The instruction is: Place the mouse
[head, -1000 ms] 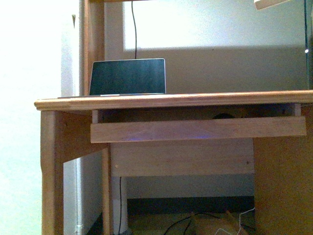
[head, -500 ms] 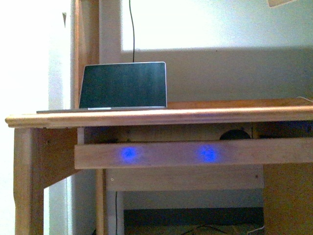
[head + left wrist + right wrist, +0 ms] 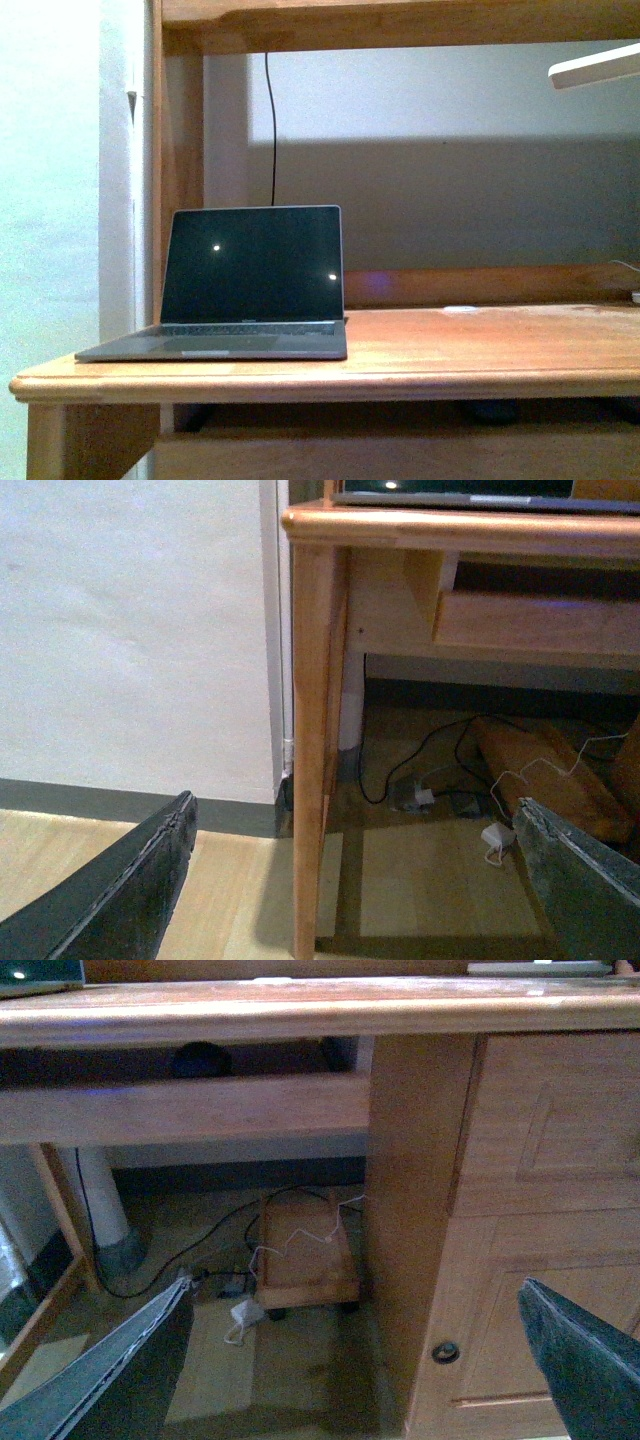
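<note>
The mouse (image 3: pixel 200 1058) is a small dark domed shape on the pull-out shelf under the wooden desk top (image 3: pixel 300 1005), behind the shelf's front rail (image 3: pixel 180 1108). In the front view it is only a dark patch (image 3: pixel 490 408) below the desk edge. My right gripper (image 3: pixel 355 1290) is open and empty, low in front of the desk, well below and apart from the mouse. My left gripper (image 3: pixel 352 810) is open and empty, low beside the desk's left leg (image 3: pixel 315 750). Neither gripper shows in the front view.
An open dark laptop (image 3: pixel 245 285) stands on the desk's left part (image 3: pixel 480 345). A drawer cabinet (image 3: pixel 540 1210) forms the desk's right side. Cables, a white adapter (image 3: pixel 243 1315) and a small wooden trolley (image 3: pixel 305 1250) lie on the floor underneath. A white wall (image 3: pixel 130 630) is left.
The front view has risen: the desk top now shows from above, and the pull-out shelf with its blue light spots has dropped almost out of view.
</note>
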`<state>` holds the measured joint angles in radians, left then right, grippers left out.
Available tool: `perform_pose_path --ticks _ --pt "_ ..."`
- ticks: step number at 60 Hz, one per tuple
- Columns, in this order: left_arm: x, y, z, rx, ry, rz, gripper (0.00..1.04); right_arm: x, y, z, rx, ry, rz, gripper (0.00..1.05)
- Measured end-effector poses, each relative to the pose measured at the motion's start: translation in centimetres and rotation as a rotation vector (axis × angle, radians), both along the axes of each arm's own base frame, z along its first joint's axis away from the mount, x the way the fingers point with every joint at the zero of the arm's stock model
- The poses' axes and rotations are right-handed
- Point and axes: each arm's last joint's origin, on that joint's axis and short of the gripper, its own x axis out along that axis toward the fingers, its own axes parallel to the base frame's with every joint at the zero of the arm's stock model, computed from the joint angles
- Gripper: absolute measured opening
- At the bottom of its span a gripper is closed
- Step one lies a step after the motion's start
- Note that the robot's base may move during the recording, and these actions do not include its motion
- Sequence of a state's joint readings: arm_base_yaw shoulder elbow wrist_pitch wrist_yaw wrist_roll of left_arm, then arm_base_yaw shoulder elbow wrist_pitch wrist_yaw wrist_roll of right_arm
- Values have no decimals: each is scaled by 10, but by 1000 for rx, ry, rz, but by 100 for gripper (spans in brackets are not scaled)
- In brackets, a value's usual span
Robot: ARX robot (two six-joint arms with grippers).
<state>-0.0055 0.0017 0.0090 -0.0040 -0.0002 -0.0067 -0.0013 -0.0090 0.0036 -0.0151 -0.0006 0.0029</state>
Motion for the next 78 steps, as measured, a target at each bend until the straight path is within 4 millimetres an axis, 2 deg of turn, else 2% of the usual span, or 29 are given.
perform_pose_path --ticks 9,14,17,24,31,37,40,47,54,64,78 --pt "0 0 0 0 0 0 97 0 0 0 0 0 0 97" --pt "3 1 -1 -43 159 -106 97 0 0 0 0 0 0 97" --pt "10 4 -2 -54 217 -150 97 0 0 0 0 0 0 97" --pt "36 17 15 2 223 -208 97 0 0 0 0 0 0 97" --pt "72 23 20 200 208 -206 97 0 0 0 0 0 0 97" --pt "113 25 6 488 181 -200 97 0 0 0 0 0 0 97" --pt "128 24 -3 614 157 -220 97 0 0 0 0 0 0 97" --pt "164 7 -29 923 6 -348 97 0 0 0 0 0 0 97" --pt "185 -17 -47 1149 -138 -470 97 0 0 0 0 0 0 97" --pt "215 -36 -57 1313 -241 -521 97 0 0 0 0 0 0 97" --pt "258 -38 -63 1460 -315 -501 97 0 0 0 0 0 0 97"
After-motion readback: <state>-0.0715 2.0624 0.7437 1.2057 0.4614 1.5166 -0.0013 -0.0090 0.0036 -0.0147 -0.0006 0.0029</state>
